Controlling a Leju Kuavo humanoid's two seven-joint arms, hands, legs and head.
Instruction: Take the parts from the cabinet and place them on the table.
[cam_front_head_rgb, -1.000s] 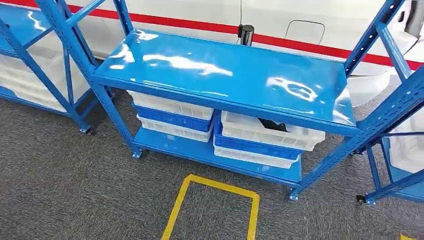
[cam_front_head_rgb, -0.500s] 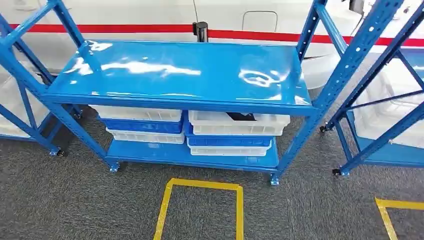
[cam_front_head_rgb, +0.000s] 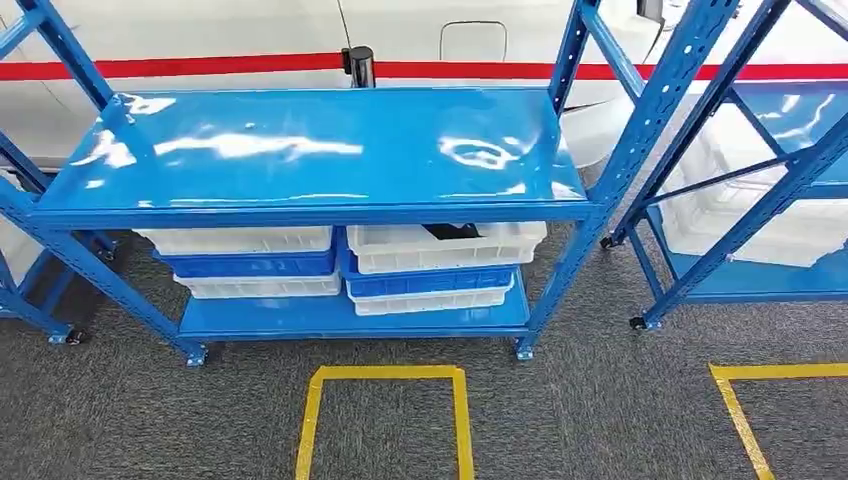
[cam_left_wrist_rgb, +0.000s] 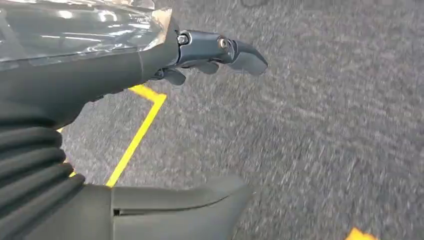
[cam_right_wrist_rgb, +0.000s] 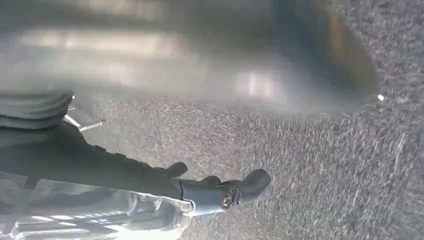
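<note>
The blue cabinet (cam_front_head_rgb: 320, 150) stands ahead in the head view, its glossy top shelf bare. On its low shelf sit two stacks of white and blue bins (cam_front_head_rgb: 245, 262). A dark part (cam_front_head_rgb: 452, 231) lies in the top white bin (cam_front_head_rgb: 440, 248) of the right stack, mostly hidden under the shelf. My left hand (cam_left_wrist_rgb: 200, 47) hangs over the grey carpet with fingers and thumb apart, holding nothing. My right hand (cam_right_wrist_rgb: 215, 192) also hangs above the carpet, fingers stretched out and empty.
A second blue rack (cam_front_head_rgb: 700, 130) with white bins (cam_front_head_rgb: 740, 215) stands to the right, another rack's frame (cam_front_head_rgb: 20, 250) to the left. Yellow tape outlines (cam_front_head_rgb: 385, 375) mark the carpet before the cabinet. Behind it are a white wall with a red stripe (cam_front_head_rgb: 200, 67) and a black post (cam_front_head_rgb: 358, 65).
The whole picture has shifted: the camera has moved, so the cabinet now faces me squarely and sits further left, and the right rack and a second yellow outline have come further into view.
</note>
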